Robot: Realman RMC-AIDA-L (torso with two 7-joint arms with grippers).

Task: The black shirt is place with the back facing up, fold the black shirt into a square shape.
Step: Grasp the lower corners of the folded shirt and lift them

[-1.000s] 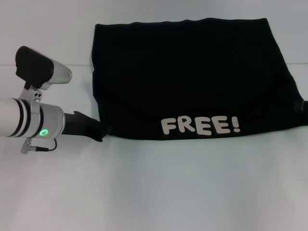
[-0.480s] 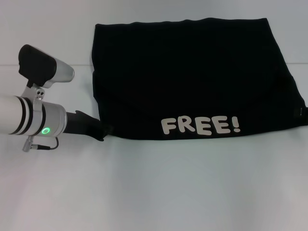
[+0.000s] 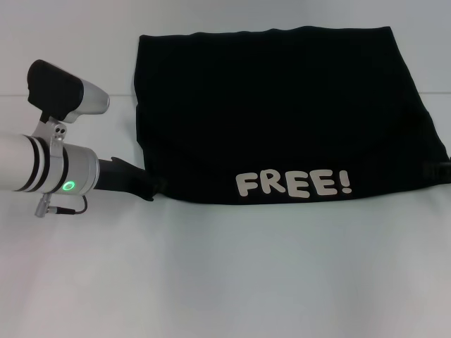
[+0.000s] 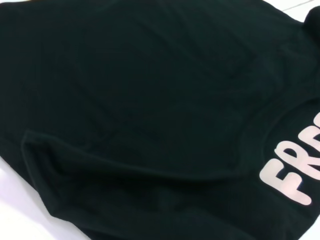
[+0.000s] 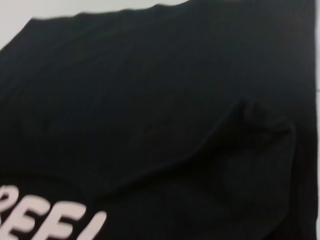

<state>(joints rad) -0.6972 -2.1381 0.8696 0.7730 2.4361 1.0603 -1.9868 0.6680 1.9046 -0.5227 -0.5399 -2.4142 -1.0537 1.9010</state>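
The white table [image 3: 246,274] takes up the head view, with a broad bare band along its near side and more bare surface on the left around the arm. The black shirt [image 3: 282,113] lies folded on the far right half, a wide slab with a fairly straight left edge, a far edge close to the top of the view, and a right side that slants outward until its near right corner reaches the view's right border. Its near edge runs straight across the middle of the table. Pale block letters [image 3: 293,184] along that near edge read "FREE!".

The left gripper [image 3: 144,190] lies low on the table at the shirt's near left corner, tip touching or just under the cloth; it is shut, but whether it has hold of the fabric cannot be told, black on black. Since a second ago this arm has crept slightly toward the shirt.

A small dark shape at the right border by the shirt's near right corner may be the right gripper, too little showing to be sure.
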